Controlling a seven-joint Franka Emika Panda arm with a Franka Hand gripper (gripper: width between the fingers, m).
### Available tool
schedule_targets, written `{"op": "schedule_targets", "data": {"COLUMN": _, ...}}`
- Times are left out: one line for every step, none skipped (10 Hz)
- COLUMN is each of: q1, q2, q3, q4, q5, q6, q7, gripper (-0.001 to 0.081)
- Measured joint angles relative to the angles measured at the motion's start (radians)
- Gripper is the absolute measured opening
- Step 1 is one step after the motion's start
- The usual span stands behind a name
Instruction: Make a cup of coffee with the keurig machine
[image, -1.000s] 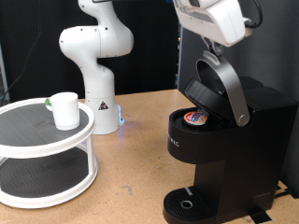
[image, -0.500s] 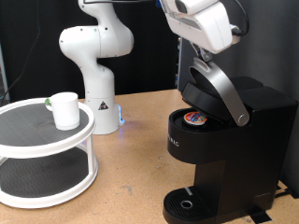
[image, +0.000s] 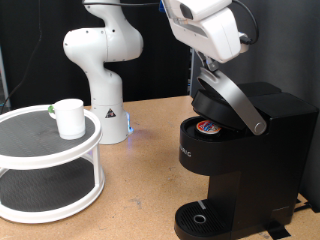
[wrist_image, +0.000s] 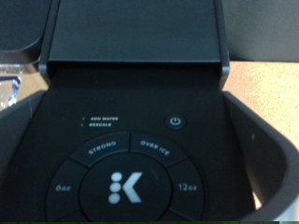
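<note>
The keurig machine (image: 250, 150) stands at the exterior view's right, its lid tilted partly open. A pod (image: 209, 127) with a printed lid sits in the open chamber. My gripper (image: 211, 66) comes down from above onto the top of the silver-grey lid handle (image: 236, 101); its fingers are hidden against the handle. The white cup (image: 69, 117) stands on the top tier of a round white shelf (image: 40, 150) at the left, far from the gripper. The wrist view is filled by the keurig machine (wrist_image: 131, 103) top, with its round buttons (wrist_image: 124, 182) and grey handle (wrist_image: 266, 140); no fingers show.
The arm's white base (image: 105, 60) stands behind the shelf on the wooden table (image: 140, 190). The shelf's lower tier is bare. The machine's circular drip tray (image: 200, 218) at the bottom holds nothing. A dark curtain closes the back.
My hand has moved down and towards the exterior view's left, and the lid handle has swung lower with it, narrowing the lid's opening. The cup has not moved.
</note>
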Motion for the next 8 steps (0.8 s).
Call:
{"op": "schedule_targets", "data": {"q1": 0.0, "q2": 0.0, "q3": -0.004, "q4": -0.004, "q5": -0.004, "q6": 0.001, "q7": -0.008, "gripper": 0.0004}}
{"op": "schedule_targets", "data": {"q1": -0.001, "q2": -0.001, "q3": -0.007, "q4": -0.009, "q5": -0.01, "q6": 0.004, "q7": -0.015, "gripper": 0.0004}}
{"op": "schedule_targets", "data": {"q1": -0.001, "q2": -0.002, "q3": -0.009, "q4": -0.015, "q5": -0.017, "q6": 0.012, "q7": -0.018, "gripper": 0.0004}}
{"op": "schedule_targets", "data": {"q1": -0.001, "q2": -0.004, "q3": -0.01, "q4": -0.024, "q5": -0.029, "q6": 0.026, "q7": -0.019, "gripper": 0.0004}}
{"op": "schedule_targets", "data": {"q1": -0.002, "q2": -0.006, "q3": -0.011, "q4": -0.035, "q5": -0.042, "q6": 0.039, "q7": -0.019, "gripper": 0.0004}}
{"op": "schedule_targets", "data": {"q1": -0.005, "q2": -0.006, "q3": -0.013, "q4": -0.055, "q5": -0.067, "q6": 0.06, "q7": -0.019, "gripper": 0.0004}}
{"op": "schedule_targets", "data": {"q1": -0.011, "q2": -0.005, "q3": -0.014, "q4": -0.077, "q5": -0.083, "q6": 0.081, "q7": -0.019, "gripper": 0.0004}}
{"op": "schedule_targets", "data": {"q1": -0.015, "q2": -0.004, "q3": -0.016, "q4": -0.099, "q5": -0.094, "q6": 0.104, "q7": -0.019, "gripper": 0.0004}}
